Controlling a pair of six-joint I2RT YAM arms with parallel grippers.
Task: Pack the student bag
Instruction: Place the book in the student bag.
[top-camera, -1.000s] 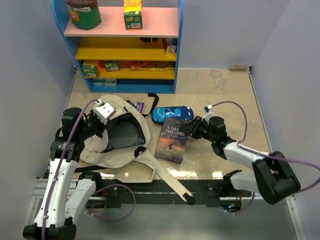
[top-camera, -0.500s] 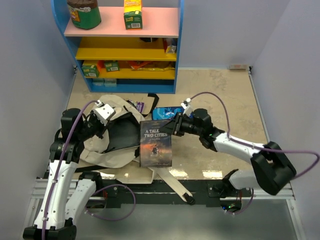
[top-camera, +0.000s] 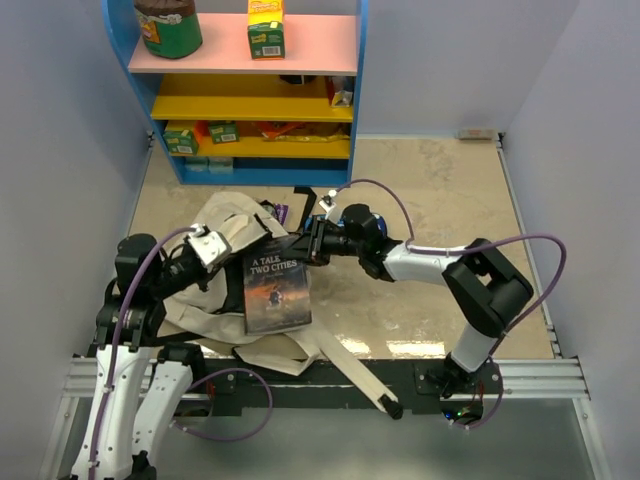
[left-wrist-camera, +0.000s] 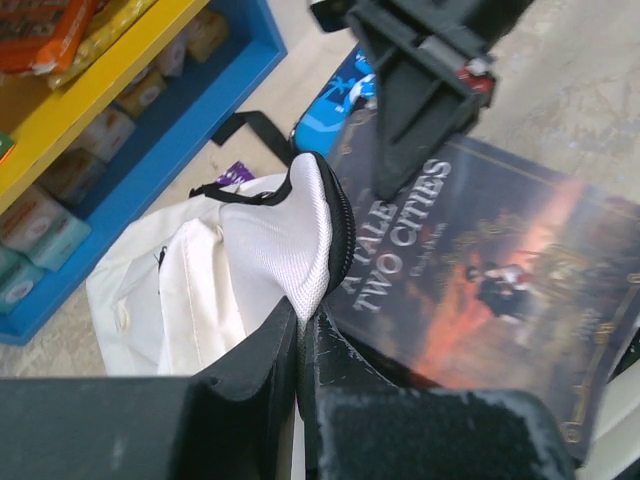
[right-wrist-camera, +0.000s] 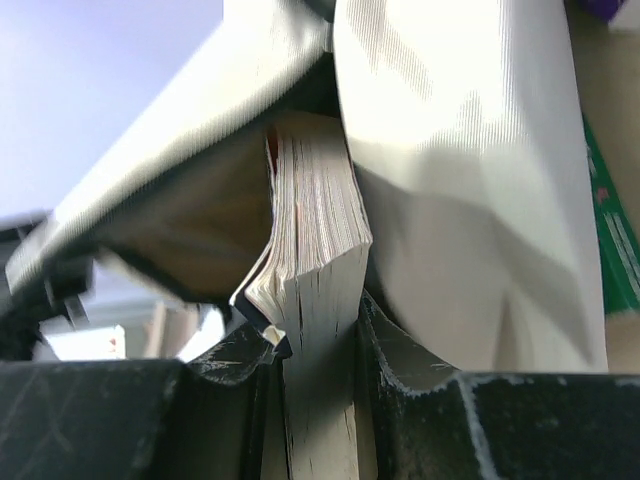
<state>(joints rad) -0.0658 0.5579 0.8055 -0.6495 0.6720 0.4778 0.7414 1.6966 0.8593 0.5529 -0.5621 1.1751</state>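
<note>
The right claw (top-camera: 306, 246), grasping the book (top-camera: 272, 292) by its upper end, lays it lengthwise over the bag (top-camera: 228, 215) the left claw (left-wrist-camera: 300, 325) pinches open.

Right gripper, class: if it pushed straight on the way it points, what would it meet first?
Probably the student bag fabric, crowding the book that the right gripper grips; depth is unclear.

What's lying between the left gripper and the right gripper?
The paperback A Tale of Two Cities, held by the right gripper over the student bag whose rim the left gripper pinches; the top and left wrist views show it.
</note>
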